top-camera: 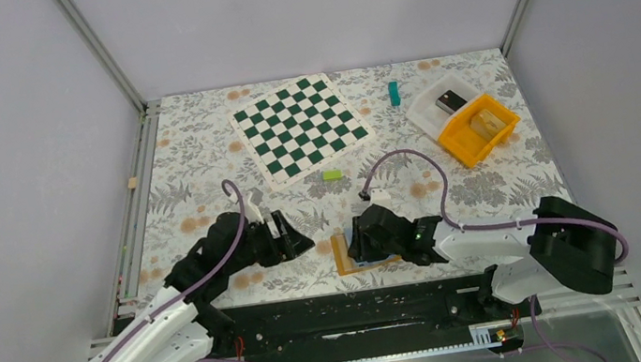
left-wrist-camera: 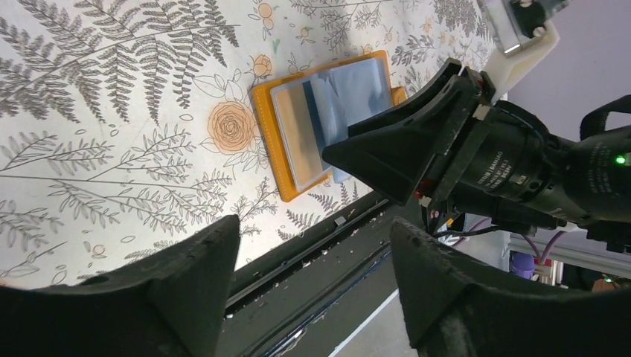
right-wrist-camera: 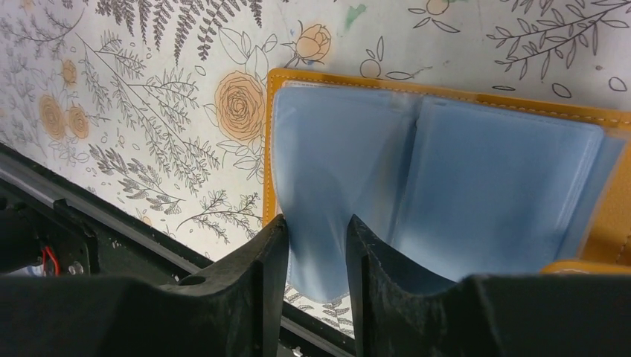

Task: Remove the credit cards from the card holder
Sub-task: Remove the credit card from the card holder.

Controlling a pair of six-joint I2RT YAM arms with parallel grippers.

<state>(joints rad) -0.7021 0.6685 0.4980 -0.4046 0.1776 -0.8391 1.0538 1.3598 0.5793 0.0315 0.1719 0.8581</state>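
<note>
Possibly the unpinned flat orange card holder [right-wrist-camera: 616, 223] drags along: right fingers [right-wrist-camera: 245, 297] are closing around its thin light-blue flap [right-wrist-camera: 335, 163], left fingers [left-wrist-camera: 186, 290] apart.

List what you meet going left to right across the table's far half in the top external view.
Chessboard → teal block → white bin → orange bin. The small yellow-green block is skipped: it sits within the chessboard's span.

No legible text or labels
</note>
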